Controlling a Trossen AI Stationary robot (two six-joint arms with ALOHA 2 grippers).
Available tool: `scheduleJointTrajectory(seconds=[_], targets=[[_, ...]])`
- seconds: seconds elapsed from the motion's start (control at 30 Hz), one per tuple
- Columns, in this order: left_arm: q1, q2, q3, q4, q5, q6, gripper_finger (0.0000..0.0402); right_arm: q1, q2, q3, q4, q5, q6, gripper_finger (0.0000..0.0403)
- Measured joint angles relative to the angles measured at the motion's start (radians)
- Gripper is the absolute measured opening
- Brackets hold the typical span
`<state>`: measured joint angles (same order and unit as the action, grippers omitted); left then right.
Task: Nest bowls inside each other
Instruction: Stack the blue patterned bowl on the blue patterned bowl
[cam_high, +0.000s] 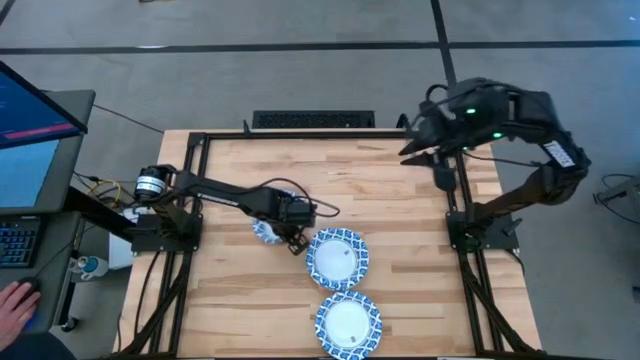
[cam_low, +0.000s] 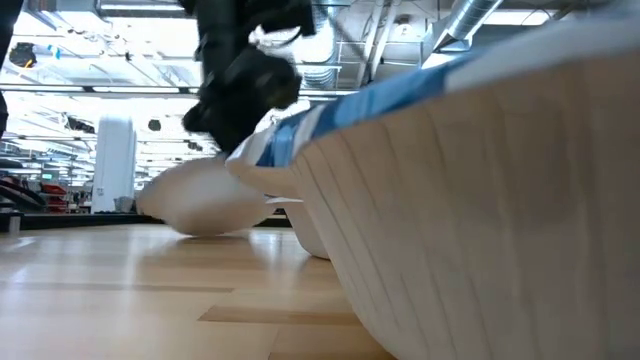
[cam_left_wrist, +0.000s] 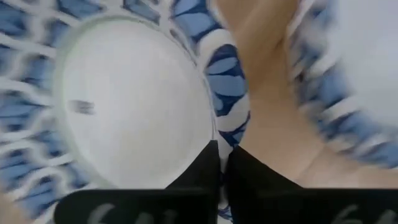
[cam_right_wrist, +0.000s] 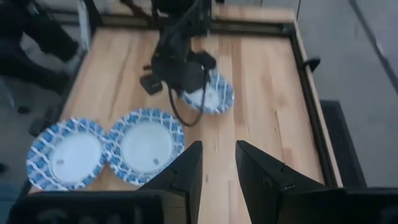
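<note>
Your left gripper (cam_high: 292, 240) sits at centre-left of the high view, its fingers (cam_left_wrist: 205, 171) pinched on the rim of a tilted bowl (cam_high: 268, 230). Two more bowls lie flat: one (cam_high: 337, 258) just right of it at frame centre, another (cam_high: 348, 323) touching that one at the bottom edge. Your right gripper (cam_high: 440, 170) is moving at upper right, fingers apart.

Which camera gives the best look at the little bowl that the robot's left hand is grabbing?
The left wrist view: the bowl fills it, with the left hand pinching its rim. In the high view the arm covers most of it. The right wrist view shows it small, and the low view shows it tilted.
</note>
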<state>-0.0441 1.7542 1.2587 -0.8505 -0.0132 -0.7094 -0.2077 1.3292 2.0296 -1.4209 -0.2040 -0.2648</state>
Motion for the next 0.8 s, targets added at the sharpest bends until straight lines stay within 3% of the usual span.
scheduleJointTrajectory(seconds=[0.17, 0.3, 0.4, 0.57, 0.8], targets=[[-0.001, 0.000, 0.169, -0.074, -0.054, 0.001, 0.0001, -0.003, -0.104, -0.043, 0.026, -0.039, 0.053, 0.0118], [-0.016, 0.000, 0.275, -0.080, -0.059, -0.001, 0.0000, 0.014, -0.215, -0.224, 0.068, -0.046, 0.101, 0.0118], [-0.034, 0.000, 0.328, -0.075, -0.096, -0.016, 0.0000, 0.043, -0.309, -0.407, 0.170, -0.119, 0.099, 0.0118], [-0.073, 0.000, 0.357, -0.071, -0.133, -0.097, 0.0000, 0.066, -0.468, -0.656, 0.369, -0.180, 0.108, 0.0118], [-0.142, 0.047, 0.361, -0.061, -0.131, -0.184, 0.0000, 0.062, -0.617, -0.821, 0.441, -0.181, 0.117, 0.0118]])
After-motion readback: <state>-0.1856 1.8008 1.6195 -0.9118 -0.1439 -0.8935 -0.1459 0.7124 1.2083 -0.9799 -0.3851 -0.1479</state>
